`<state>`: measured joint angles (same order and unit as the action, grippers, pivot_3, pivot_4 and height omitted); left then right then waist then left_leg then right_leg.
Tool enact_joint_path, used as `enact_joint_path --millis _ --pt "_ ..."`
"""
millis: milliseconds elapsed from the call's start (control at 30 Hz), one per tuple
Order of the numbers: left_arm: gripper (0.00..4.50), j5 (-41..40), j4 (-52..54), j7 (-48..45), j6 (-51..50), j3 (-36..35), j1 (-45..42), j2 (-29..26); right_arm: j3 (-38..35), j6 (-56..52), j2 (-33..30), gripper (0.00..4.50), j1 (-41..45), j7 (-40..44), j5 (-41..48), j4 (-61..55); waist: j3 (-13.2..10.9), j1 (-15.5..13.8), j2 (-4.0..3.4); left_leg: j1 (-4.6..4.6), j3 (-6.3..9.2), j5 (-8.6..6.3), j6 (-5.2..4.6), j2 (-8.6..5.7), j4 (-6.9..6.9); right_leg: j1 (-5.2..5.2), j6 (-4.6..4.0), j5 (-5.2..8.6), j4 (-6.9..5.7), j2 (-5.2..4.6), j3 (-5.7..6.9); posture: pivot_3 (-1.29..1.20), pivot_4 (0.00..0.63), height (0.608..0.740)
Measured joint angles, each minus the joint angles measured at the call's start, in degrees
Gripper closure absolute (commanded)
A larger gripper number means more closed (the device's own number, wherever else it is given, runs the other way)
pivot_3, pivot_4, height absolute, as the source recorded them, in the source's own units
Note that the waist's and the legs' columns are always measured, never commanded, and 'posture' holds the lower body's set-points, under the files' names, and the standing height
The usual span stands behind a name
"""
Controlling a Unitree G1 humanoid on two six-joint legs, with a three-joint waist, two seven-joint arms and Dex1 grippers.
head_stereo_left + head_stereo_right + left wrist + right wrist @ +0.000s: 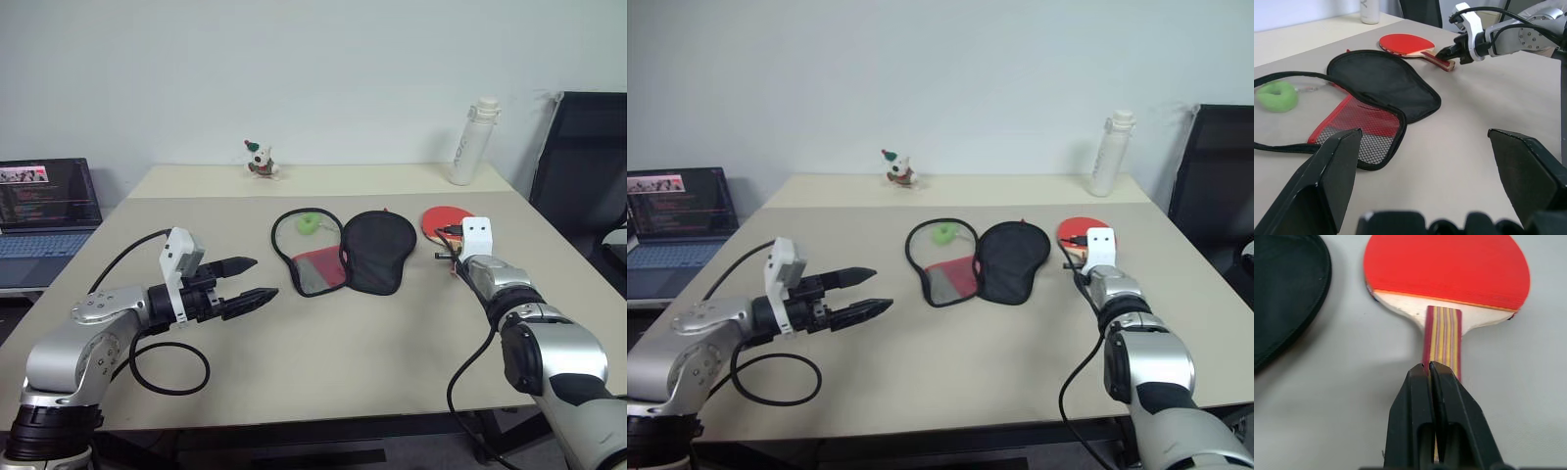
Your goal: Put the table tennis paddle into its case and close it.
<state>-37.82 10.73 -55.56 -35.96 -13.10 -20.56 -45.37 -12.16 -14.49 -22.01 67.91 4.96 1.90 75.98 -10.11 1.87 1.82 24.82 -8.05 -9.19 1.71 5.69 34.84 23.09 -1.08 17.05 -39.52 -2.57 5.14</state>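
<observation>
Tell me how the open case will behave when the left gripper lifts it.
The case lies spread flat in two thin fabric and mesh halves, so it will likely flop and fold. It looks light, so a push on the smooth table may slide it rather than open it.

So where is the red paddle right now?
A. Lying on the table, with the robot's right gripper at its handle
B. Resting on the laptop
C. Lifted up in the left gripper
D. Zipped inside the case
A: the table tennis paddle lies flat on the table beside the opened case, and the right gripper has its fingers shut over the handle.
</observation>
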Motion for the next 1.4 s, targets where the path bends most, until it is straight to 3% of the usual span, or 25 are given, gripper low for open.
enact_joint_path --millis 133,433,467,600,633,733,967,1267,1400 --pt "0.0 0.01 0.0 -0.02 -0.03 0.5 -0.17 0.22 -0.05 0.92 0.23 3.24 -0.19 -0.63 -0.09 0.0 0.0 -0.06 0.0 -0.01 0.05 0.0 0.0 -0.01 0.02 0.0 0.0 0.0 -0.12 0.0 0.02 0.0 0.15 0.74" --pt "0.0 -0.01 0.12 0.17 -0.49 0.5 -0.2 0.22 -0.13 0.74 -0.02 0.06 -1.91 -3.85 -0.59 0.85 0.0 -0.06 0.0 -0.01 0.0 0.0 0.0 -0.04 0.03 0.05 0.0 0.0 -0.15 -0.01 -0.03 0.0 0.15 0.74" --pt "0.0 -0.02 0.33 0.3 -0.75 0.49 -0.2 0.22 -0.21 0.42 -0.09 0.03 -1.9 -3.93 -0.53 0.84 0.0 -0.04 0.0 -0.01 0.01 0.0 0.0 -0.03 0.03 0.05 0.0 0.0 -0.15 -0.01 -0.02 0.0 0.15 0.74" --pt "0.0 -0.06 0.74 0.78 -1.07 0.49 -0.2 0.22 -0.29 0.12 -0.04 0.03 -1.87 -3.73 -0.43 0.79 0.0 -0.01 0.0 -0.01 0.02 0.0 0.0 -0.02 0.03 0.05 0.0 0.0 -0.16 -0.01 -0.02 0.0 0.15 0.74" --pt "0.0 -0.06 0.74 0.94 -1.09 0.49 -0.2 0.22 -0.28 0.12 -0.04 0.2 -1.87 -3.74 -0.43 0.79 0.0 -0.02 0.0 -0.01 0.02 0.0 0.0 -0.02 0.03 0.05 0.0 0.0 -0.16 0.0 -0.02 0.0 0.15 0.74" --pt "0.0 -0.06 0.82 1.06 -1.11 0.49 -0.19 0.22 -0.26 0.18 0.21 0.88 -1.85 -3.61 -0.42 0.77 0.0 -0.03 0.0 -0.01 0.01 0.0 0.0 -0.04 0.04 0.04 0.0 0.0 -0.17 -0.01 -0.03 0.0 0.15 0.74" --pt "0.0 -0.1 1.02 1.11 -1.12 0.44 -0.11 0.21 -0.24 -0.02 0.34 3.02 -1.83 -3.1 -0.43 0.76 0.0 -0.11 0.01 -0.01 0.02 0.0 0.0 -0.06 0.04 0.03 0.0 0.0 -0.16 -0.01 -0.01 0.0 0.15 0.74" --pt "0.0 -0.56 3.1 1.51 -1.26 0.43 0.0 0.51 -0.17 -6.94 -2.93 3.02 -2.36 -0.11 0.2 -2.47 0.0 -0.38 0.0 -0.01 0.04 0.0 0.0 -0.07 0.02 0.04 0.01 0.0 -0.14 -0.01 0.0 0.0 0.15 0.74" --pt "0.0 -0.54 3.09 1.53 -1.22 0.8 -0.12 0.97 -0.2 -13.73 -4.13 3.02 -6.34 0.21 1.82 -11.25 0.0 -0.9 0.0 0.0 0.06 0.0 -0.01 -0.09 0.02 0.02 0.01 0.01 -0.12 -0.02 0.02 0.0 0.15 0.74"
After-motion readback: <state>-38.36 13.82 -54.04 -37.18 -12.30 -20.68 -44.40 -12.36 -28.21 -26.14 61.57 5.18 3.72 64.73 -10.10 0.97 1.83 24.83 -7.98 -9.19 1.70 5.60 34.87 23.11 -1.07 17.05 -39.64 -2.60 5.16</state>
